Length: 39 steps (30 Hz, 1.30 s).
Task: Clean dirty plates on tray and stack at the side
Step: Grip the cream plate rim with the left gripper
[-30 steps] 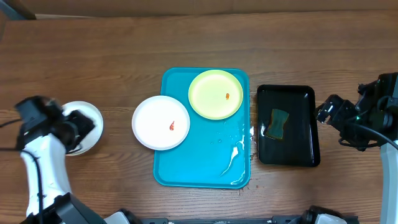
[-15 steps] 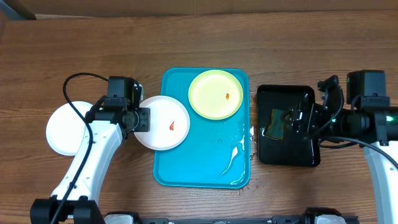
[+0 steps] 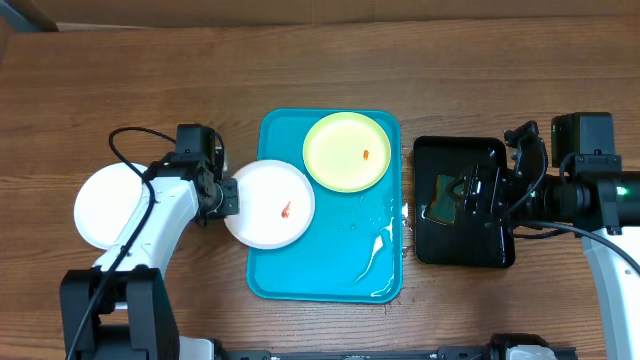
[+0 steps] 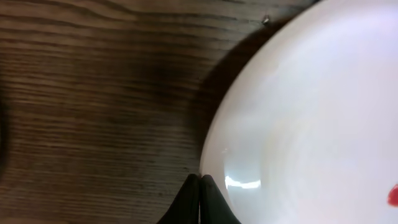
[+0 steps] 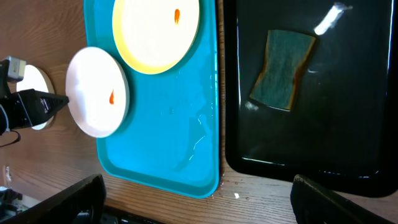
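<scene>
Tracking smeared white plate point(image 3: 268, 203): straddling left rim of turquoise tray point(image 3: 320, 285), right part over tray, left part over table. Pinched at its left edge by left gripper point(image 3: 226, 195), jaws fully closed, apparently gripping the rim; plate lying straight right of the fingertips. Yellow-green plate point(image 3: 346, 152) just beside at upper right, contact hard to tell, also smeared. Clean white plate point(image 3: 100, 205) left of that arm, well apart. Right gripper point(image 3: 478, 190) spread wide over black tray point(image 3: 440, 250), beside sponge point(image 5: 283, 61), holding nothing. Sponge pickup probably needed before wiping.

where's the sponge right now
Overhead, the sponge lies in the black tray, on the right side, just right of the turquoise tray.
</scene>
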Each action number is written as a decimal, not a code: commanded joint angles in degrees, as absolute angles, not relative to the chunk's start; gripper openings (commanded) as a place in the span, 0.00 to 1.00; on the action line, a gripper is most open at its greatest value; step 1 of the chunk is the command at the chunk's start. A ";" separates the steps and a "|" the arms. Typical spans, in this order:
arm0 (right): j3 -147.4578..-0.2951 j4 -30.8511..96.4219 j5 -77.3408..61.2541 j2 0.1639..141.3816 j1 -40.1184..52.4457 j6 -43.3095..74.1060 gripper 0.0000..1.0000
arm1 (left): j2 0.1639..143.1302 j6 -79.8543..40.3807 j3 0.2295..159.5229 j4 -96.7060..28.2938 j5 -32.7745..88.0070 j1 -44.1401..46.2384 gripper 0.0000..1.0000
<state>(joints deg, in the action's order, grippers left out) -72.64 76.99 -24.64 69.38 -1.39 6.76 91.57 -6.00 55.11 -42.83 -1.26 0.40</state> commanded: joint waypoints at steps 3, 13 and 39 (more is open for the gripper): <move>-72.38 76.36 -23.00 69.25 -1.13 6.17 0.99 | 90.94 -3.40 55.44 -46.09 6.44 1.45 0.04; -72.38 75.31 -23.00 77.03 -1.13 6.15 0.92 | 91.09 -12.75 55.09 -48.01 2.42 13.72 0.04; -63.05 66.04 -14.76 78.28 -1.13 13.80 0.88 | 97.08 -16.75 48.38 -36.62 1.61 15.40 0.04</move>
